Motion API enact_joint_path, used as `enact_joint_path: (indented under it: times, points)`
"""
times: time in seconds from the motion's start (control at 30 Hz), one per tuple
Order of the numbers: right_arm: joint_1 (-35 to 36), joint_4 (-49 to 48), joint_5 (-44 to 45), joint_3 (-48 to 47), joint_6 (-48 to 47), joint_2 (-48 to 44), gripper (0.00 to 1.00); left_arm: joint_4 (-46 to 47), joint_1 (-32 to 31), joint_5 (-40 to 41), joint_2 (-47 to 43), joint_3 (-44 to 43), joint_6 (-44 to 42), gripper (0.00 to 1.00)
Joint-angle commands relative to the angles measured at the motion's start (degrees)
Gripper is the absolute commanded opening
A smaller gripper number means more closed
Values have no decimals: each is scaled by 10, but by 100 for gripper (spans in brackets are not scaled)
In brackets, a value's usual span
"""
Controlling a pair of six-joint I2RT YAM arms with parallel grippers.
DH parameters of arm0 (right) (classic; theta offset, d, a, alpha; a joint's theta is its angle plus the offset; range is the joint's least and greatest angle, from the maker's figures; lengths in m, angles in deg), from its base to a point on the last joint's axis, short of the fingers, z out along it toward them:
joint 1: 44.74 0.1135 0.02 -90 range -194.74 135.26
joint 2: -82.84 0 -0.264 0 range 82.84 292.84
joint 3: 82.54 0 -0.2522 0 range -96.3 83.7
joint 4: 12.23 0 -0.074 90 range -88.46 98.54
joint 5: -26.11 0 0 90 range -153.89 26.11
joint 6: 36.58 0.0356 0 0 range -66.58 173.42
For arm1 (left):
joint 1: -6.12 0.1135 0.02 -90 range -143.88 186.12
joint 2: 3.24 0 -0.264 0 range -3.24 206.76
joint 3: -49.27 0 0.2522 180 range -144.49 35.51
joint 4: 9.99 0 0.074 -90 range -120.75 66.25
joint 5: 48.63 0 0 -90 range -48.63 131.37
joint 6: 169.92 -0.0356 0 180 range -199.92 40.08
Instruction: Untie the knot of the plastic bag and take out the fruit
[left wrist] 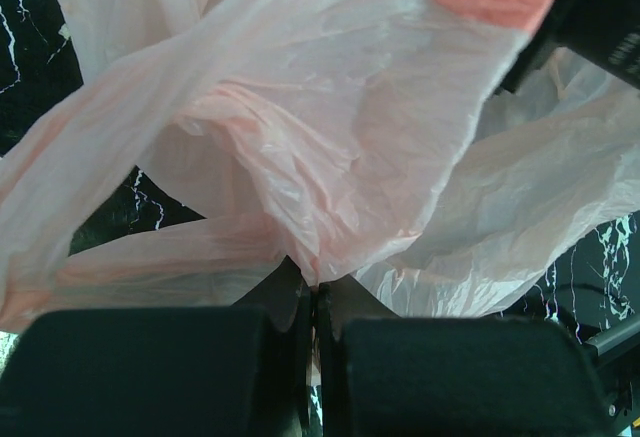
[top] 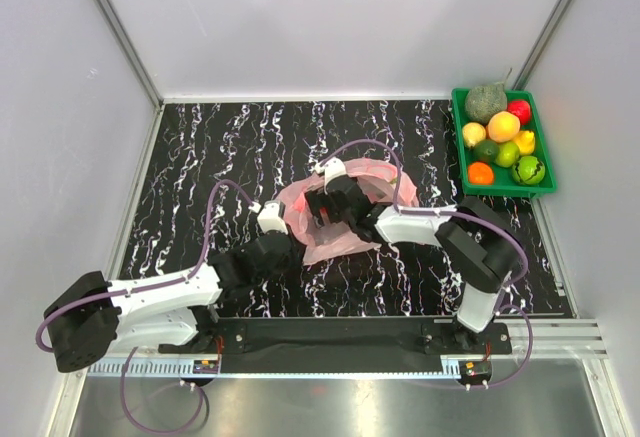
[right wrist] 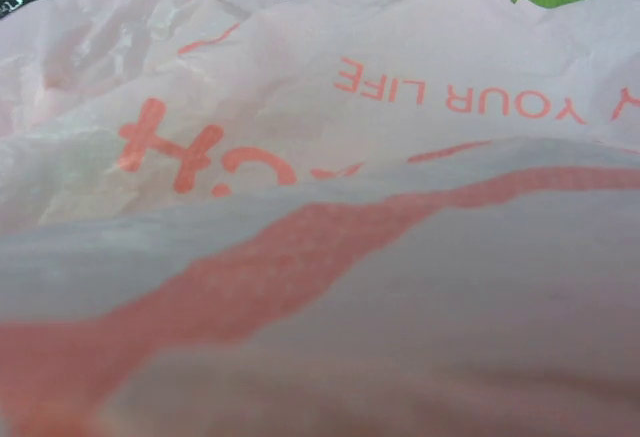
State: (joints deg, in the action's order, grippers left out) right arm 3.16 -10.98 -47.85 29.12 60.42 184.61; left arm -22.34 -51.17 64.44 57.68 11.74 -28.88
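The pink plastic bag (top: 342, 241) lies crumpled at the table's middle. My left gripper (top: 296, 239) is at its near left edge, and in the left wrist view this gripper (left wrist: 318, 292) is shut on a fold of the bag (left wrist: 330, 137). My right gripper (top: 322, 209) reaches in from the right with its black fingers spread amid the plastic. Printed bag film (right wrist: 400, 257) fills the right wrist view and hides those fingers. No knot shows. The fruit (top: 503, 126) sits heaped in a green tray (top: 458, 142) at the far right.
A grey-green netted melon (top: 485, 102) and a shiny red fruit (top: 518, 110) share the tray. The table top (top: 220, 147) is black marble-patterned, with white walls on three sides. Purple cables loop over both arms.
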Motion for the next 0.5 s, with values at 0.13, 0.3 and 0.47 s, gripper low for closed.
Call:
enact_joint_path:
  times: [0.13, 0.3, 0.47]
  points:
    - [4, -71, 65, -56, -20, 62, 100, 27, 1, 0, -1, -17, 3, 0]
    - [4, -109, 78, -61, -19, 78, 100, 32, 1, -5, 4, -17, 2, 0]
    - [4, -116, 59, -82, -6, 104, 91, 37, 1, -12, 12, -18, 3, 0]
